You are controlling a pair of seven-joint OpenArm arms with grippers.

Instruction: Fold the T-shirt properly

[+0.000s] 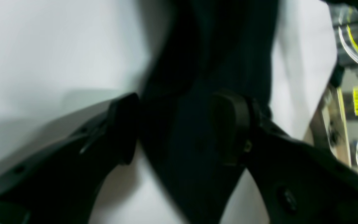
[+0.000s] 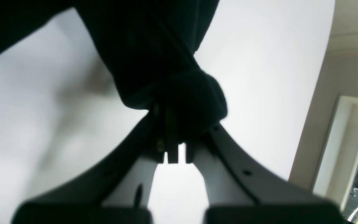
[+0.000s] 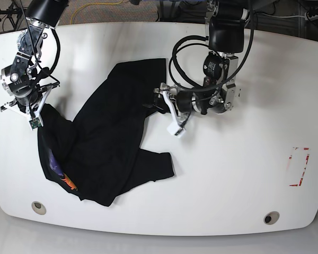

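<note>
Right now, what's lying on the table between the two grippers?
In the base view, only the black T-shirt spans between the left gripper and right gripper; only the right gripper is clamped on a part of it.

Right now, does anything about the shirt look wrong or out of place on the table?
Yes. The T-shirt is not flat: it lies bunched and twisted across the white table, with the print mostly hidden in folds at its lower left. The left gripper is open, and the right gripper pinches an edge of the cloth.
</note>
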